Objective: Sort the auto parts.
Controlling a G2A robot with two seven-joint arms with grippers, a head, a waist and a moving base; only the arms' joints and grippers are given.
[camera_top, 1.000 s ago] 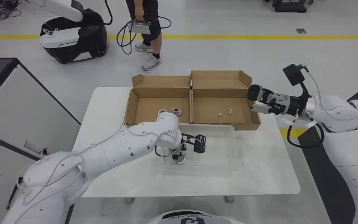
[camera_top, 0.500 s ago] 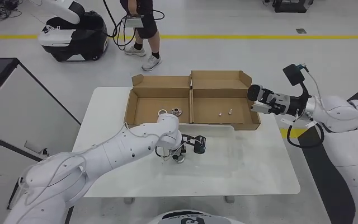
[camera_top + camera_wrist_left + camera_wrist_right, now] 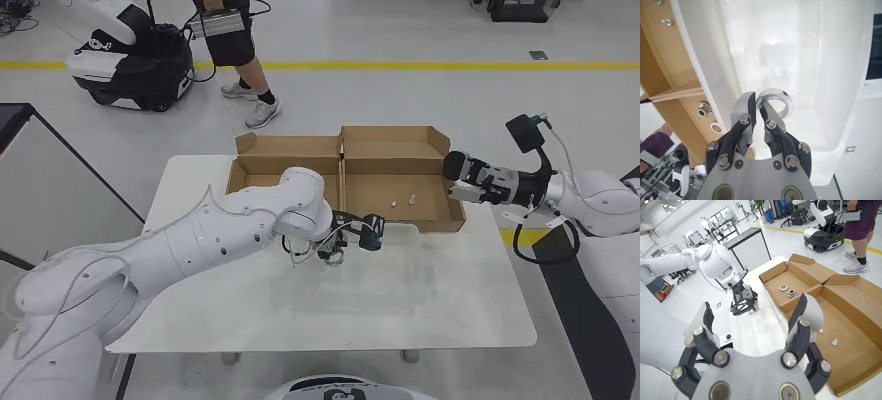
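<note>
A silver ring collar hangs above the white tray, its wall pinched between the fingers of my left gripper, which is shut on it. From above, that gripper sits by the tray's far rim, close to the front wall of the two cardboard boxes. The left box holds a flat ring and a flanged hub. Two small bolts lie in the right box. My right gripper is open over that box's right end, holding nothing.
The tray lies on the white table just in front of the boxes. The left arm's bulky forearm crosses the table's left half and covers part of the left box. A light grey cabinet stands off the table's left edge.
The left gripper has moved with the ring collar away from the tray's near left, toward the boxes and a little to the right. The right arm has stayed still.
</note>
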